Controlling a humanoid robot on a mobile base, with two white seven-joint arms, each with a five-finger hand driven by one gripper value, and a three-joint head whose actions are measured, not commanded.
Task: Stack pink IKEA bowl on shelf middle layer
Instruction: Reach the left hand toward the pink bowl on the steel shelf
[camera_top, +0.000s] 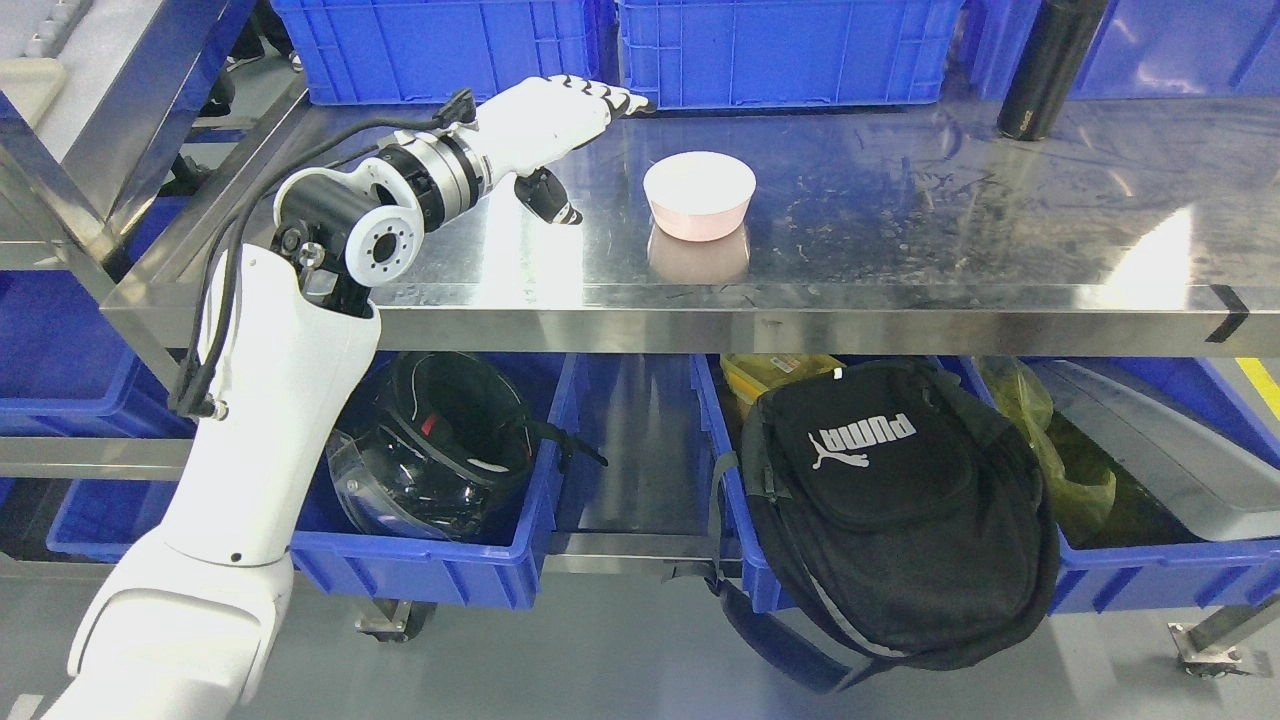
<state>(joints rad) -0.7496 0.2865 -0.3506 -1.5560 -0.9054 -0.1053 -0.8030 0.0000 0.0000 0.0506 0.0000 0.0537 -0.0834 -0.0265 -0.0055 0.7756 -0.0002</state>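
Observation:
A pink bowl sits upright on the steel shelf, near the middle of its surface. My left hand hovers over the shelf to the left of the bowl, apart from it. Its fingers are stretched out toward the right and the thumb points down at the shelf; it holds nothing. The left arm rises from the lower left. The right arm is out of view.
Blue crates line the back of the shelf, with a black bottle at the right rear. Below, blue bins hold a black helmet and a black backpack.

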